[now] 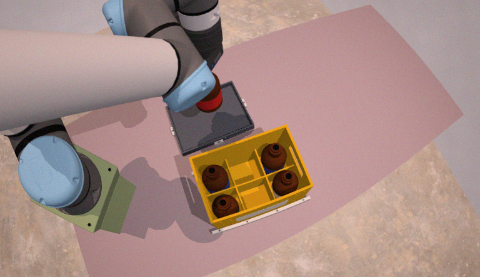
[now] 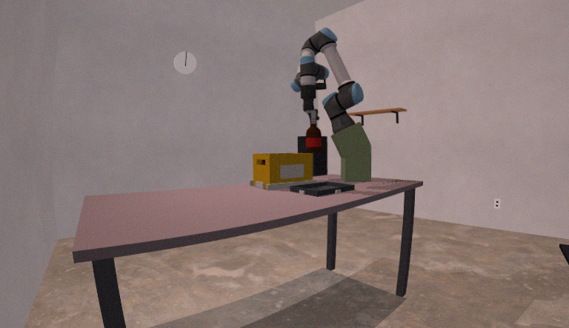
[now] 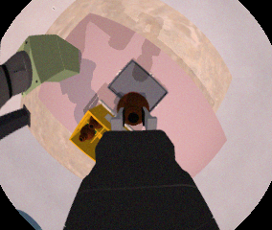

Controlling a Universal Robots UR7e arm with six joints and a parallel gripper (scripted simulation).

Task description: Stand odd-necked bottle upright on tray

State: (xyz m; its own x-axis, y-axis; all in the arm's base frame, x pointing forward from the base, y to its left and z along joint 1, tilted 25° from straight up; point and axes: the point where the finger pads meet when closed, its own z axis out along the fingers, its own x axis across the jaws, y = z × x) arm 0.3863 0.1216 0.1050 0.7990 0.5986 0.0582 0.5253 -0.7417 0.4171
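Note:
My gripper is shut on the neck of a brown bottle with a red label and holds it upright in the air above the dark grey tray. In the side view the red-label bottle hangs well above the tray. In the wrist view the bottle's mouth sits between the fingers, over the tray. The yellow crate holds several brown bottles with blue labels, standing in its corner cells, such as one at the back right. Its two middle cells are empty.
The arm's green base stands left of the crate. The tray lies close behind the crate's back left corner. A dark box stands behind the crate in the side view. The table's curved edge runs in front.

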